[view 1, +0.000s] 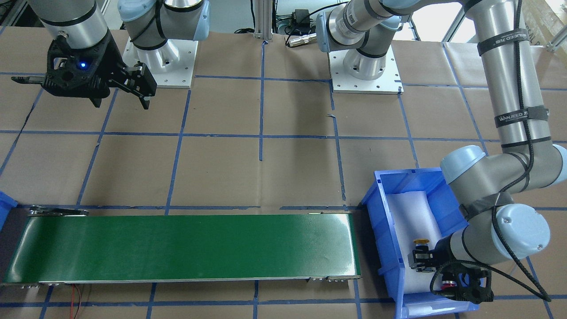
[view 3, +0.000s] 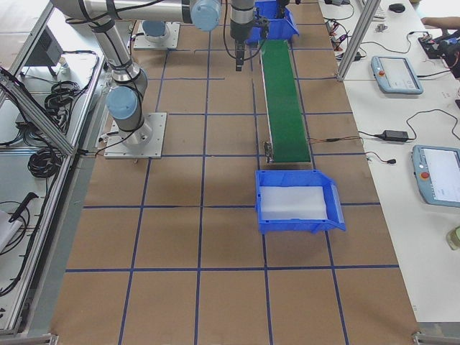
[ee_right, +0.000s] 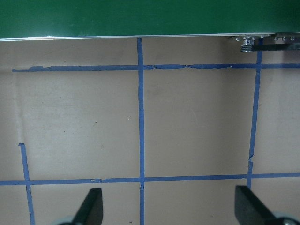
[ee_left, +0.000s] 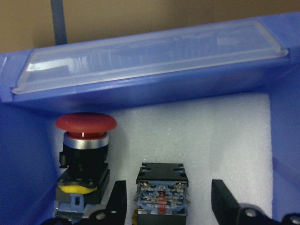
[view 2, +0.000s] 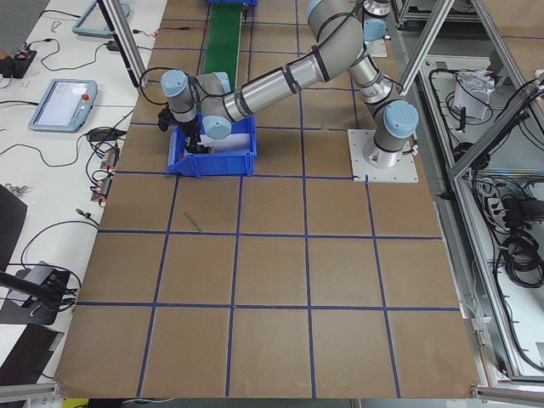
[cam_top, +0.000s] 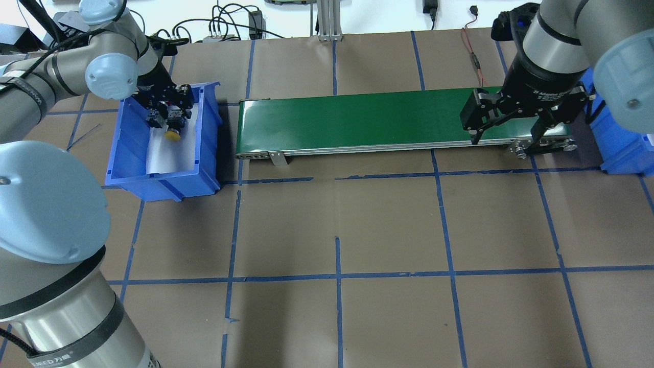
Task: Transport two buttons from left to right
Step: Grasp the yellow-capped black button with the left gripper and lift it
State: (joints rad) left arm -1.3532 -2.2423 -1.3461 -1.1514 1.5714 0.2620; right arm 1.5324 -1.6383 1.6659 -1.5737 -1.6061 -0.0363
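Observation:
Both buttons sit on white foam in the left blue bin (cam_top: 127,176). The yellow-capped button (cam_top: 172,134) lies on its side, and its grey-black switch block (ee_left: 161,185) is between the fingers of my left gripper (ee_left: 168,204), which is open and not touching it. The red-capped button (ee_left: 86,123) lies on its side just left of the gripper, against the bin wall. It also shows in the front view (view 1: 449,283), as does the yellow cap (view 1: 421,241). My right gripper (cam_top: 506,143) is open and empty, above the table at the conveyor's right end.
A green conveyor belt (cam_top: 357,120) runs between the left bin and a second blue bin (cam_top: 621,153) at the right, which is lined with white foam (view 3: 295,203). Brown paper with blue tape lines covers the table (cam_top: 337,230).

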